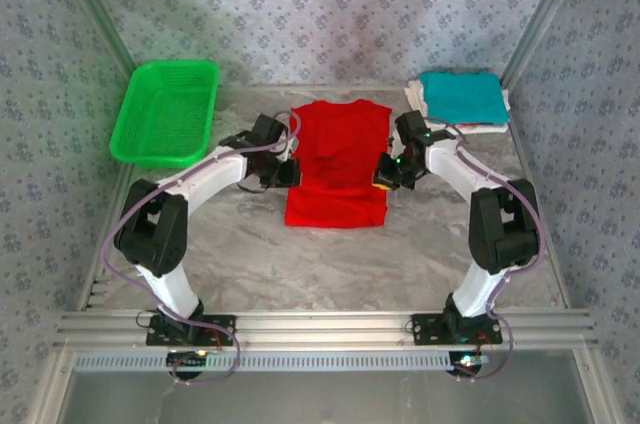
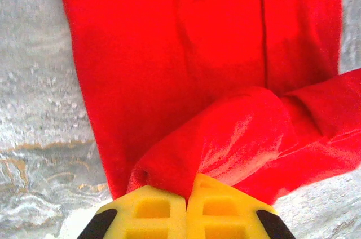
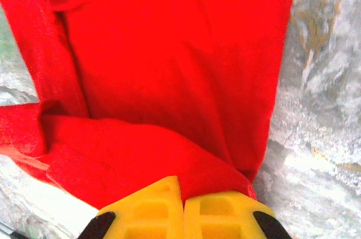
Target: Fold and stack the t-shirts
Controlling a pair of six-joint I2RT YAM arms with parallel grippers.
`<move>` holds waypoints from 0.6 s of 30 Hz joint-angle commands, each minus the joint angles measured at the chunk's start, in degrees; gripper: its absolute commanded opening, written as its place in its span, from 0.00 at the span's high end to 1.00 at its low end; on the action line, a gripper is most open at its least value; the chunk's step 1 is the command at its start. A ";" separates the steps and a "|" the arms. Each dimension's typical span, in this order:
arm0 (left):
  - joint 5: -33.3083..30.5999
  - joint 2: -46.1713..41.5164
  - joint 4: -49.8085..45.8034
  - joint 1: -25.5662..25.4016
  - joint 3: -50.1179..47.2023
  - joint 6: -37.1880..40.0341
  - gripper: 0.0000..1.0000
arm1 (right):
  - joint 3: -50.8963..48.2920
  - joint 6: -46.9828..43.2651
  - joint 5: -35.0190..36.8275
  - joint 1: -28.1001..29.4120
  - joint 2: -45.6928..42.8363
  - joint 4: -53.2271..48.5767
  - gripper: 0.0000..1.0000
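The red t-shirt [image 1: 338, 149] lies in the middle of the table, its sides folded in to a narrow rectangle. My left gripper [image 1: 289, 173] is at its left edge, and in the left wrist view its yellow jaws [image 2: 187, 193] are shut on a lifted fold of the red cloth [image 2: 214, 137]. At the right edge, my right gripper [image 1: 386, 172] has its jaws [image 3: 181, 193] shut on a raised fold of the same shirt [image 3: 169, 53]. At the back right, a folded teal t-shirt [image 1: 462, 96] rests on a folded whitish one [image 1: 482, 128].
A green mesh basket [image 1: 165, 112] stands at the back left. Patterned walls close in the back and both sides. Bare marbled tabletop [image 1: 330, 264] stretches between the red shirt and the arm bases.
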 commanded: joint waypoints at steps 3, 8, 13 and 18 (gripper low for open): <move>1.81 3.14 -1.85 1.92 6.46 3.22 1.00 | 5.45 -1.43 0.39 -1.21 2.75 -0.32 1.00; 0.94 8.43 -1.33 3.08 10.71 4.60 0.95 | 9.86 -1.74 1.20 -2.45 8.54 0.60 1.00; -6.53 15.27 -7.11 3.99 22.18 6.49 0.40 | 18.46 -1.89 1.44 -3.51 14.13 -1.29 0.66; -9.89 10.96 -3.02 3.01 21.26 3.36 0.39 | 22.45 -2.50 0.15 -3.61 10.19 -1.24 0.57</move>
